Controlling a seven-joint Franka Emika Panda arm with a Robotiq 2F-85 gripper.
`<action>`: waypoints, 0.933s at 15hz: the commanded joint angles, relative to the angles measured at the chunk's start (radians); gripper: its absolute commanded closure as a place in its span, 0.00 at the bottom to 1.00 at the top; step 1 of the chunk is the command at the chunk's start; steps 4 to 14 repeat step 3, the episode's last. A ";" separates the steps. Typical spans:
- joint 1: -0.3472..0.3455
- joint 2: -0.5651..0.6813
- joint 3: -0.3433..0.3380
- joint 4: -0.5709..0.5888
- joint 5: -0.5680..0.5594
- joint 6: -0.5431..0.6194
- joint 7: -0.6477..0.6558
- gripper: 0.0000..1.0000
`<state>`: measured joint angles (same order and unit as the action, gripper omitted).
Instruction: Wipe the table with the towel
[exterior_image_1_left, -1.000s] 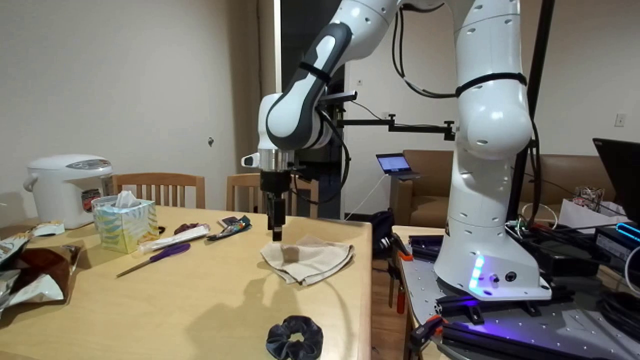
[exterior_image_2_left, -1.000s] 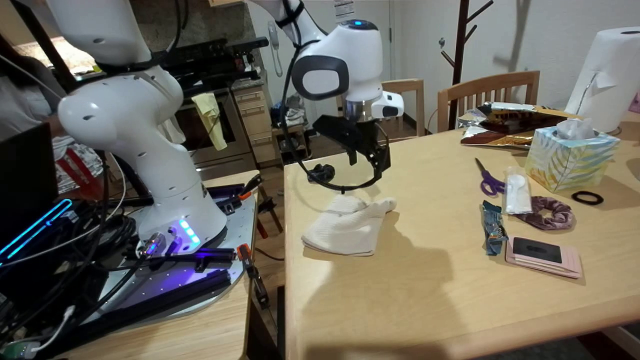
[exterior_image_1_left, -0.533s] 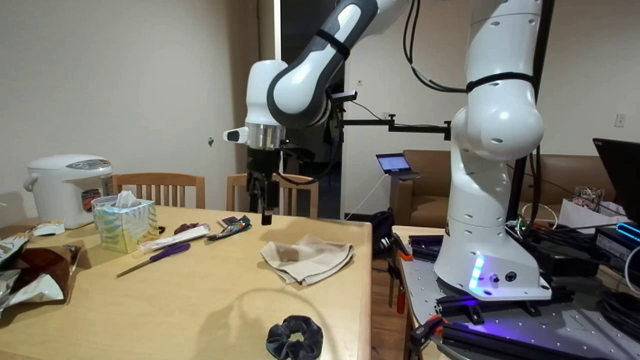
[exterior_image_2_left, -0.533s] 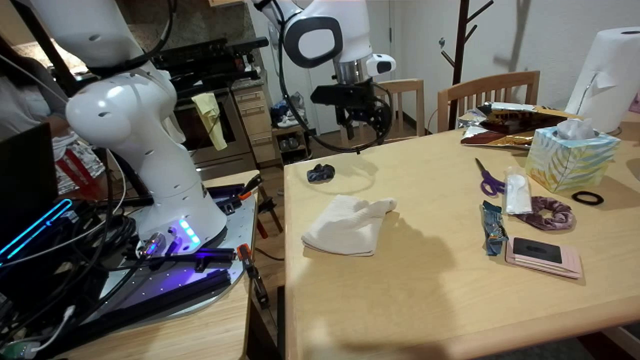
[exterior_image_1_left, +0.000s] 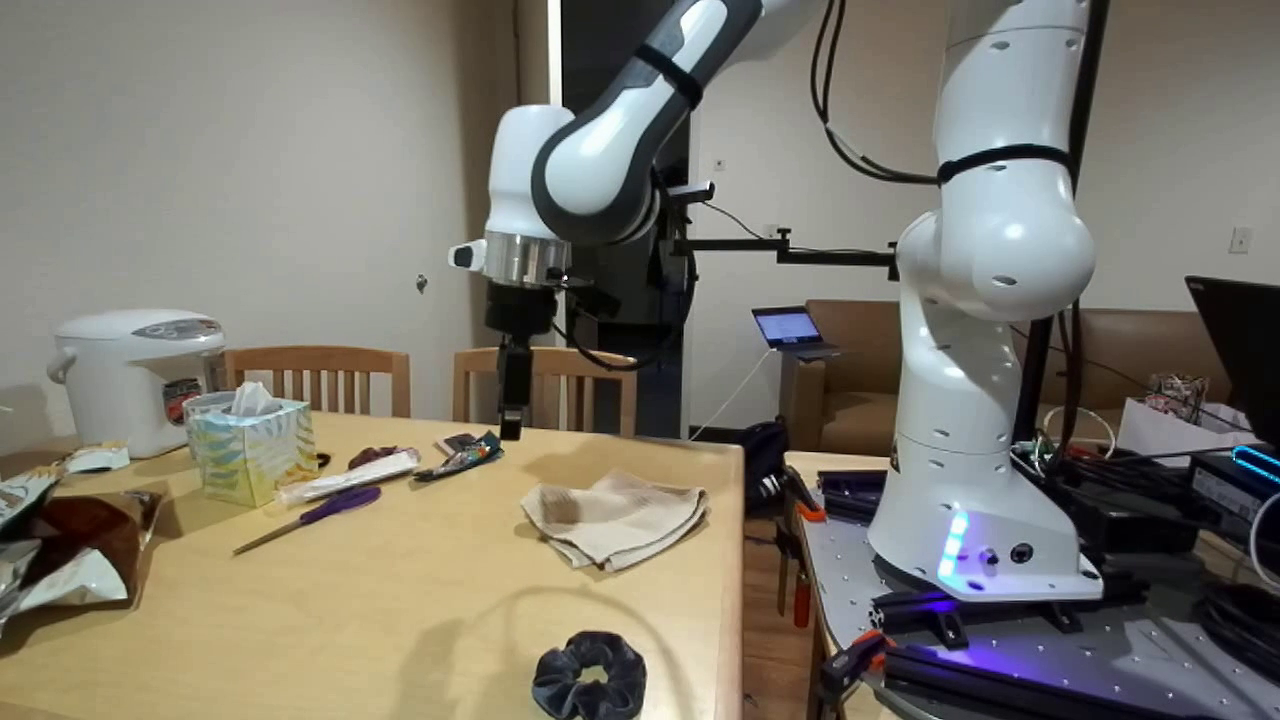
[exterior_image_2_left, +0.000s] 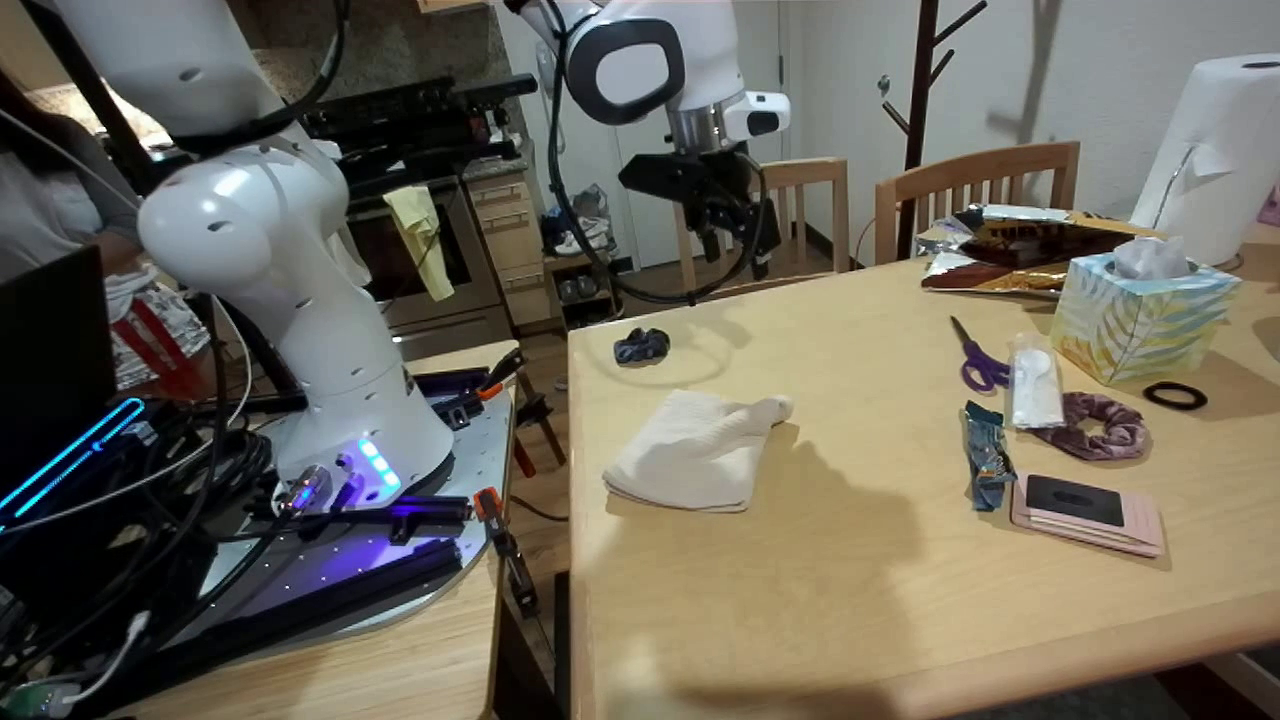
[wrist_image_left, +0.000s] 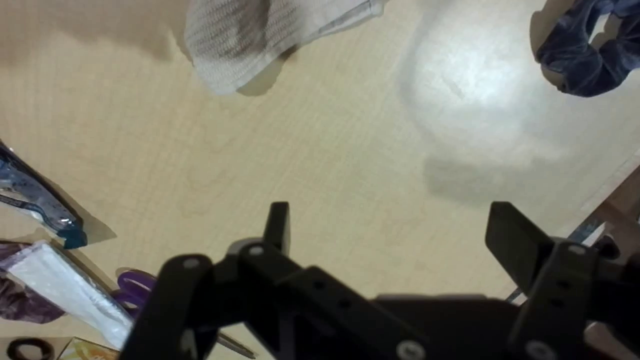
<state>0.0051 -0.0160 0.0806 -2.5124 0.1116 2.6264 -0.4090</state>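
Observation:
The cream towel (exterior_image_1_left: 615, 520) lies loosely folded and slightly rumpled on the wooden table (exterior_image_1_left: 350, 620). It also shows in an exterior view (exterior_image_2_left: 690, 455), with one corner bunched up. In the wrist view the towel (wrist_image_left: 245, 40) is cut off by the top edge. My gripper (wrist_image_left: 390, 210) is open, with its fingers wide apart and only table surface seen between them. In both exterior views the gripper (exterior_image_1_left: 512, 425) (exterior_image_2_left: 736, 258) hangs above the table, clear of the towel and holding nothing.
A dark scrunchie (exterior_image_1_left: 590, 675) lies near the towel. Purple scissors (exterior_image_2_left: 980, 365), a white packet (exterior_image_2_left: 1036, 385), a blue wrapper (exterior_image_2_left: 987, 455), a pink card holder (exterior_image_2_left: 1088, 515), a mauve scrunchie (exterior_image_2_left: 1100, 428) and a tissue box (exterior_image_2_left: 1140, 315) are on the table. Foil bags (exterior_image_2_left: 1040, 250) lie farther back.
My gripper has risen and moved away from the towel, toward the left in an exterior view, and has turned a little. The towel and the other objects have not moved.

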 joint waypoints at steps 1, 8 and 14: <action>0.017 -0.001 -0.018 0.002 -0.002 -0.003 0.024 0.00; 0.017 0.000 -0.020 0.002 -0.003 -0.003 0.028 0.00; 0.017 0.000 -0.020 0.002 -0.003 -0.003 0.028 0.00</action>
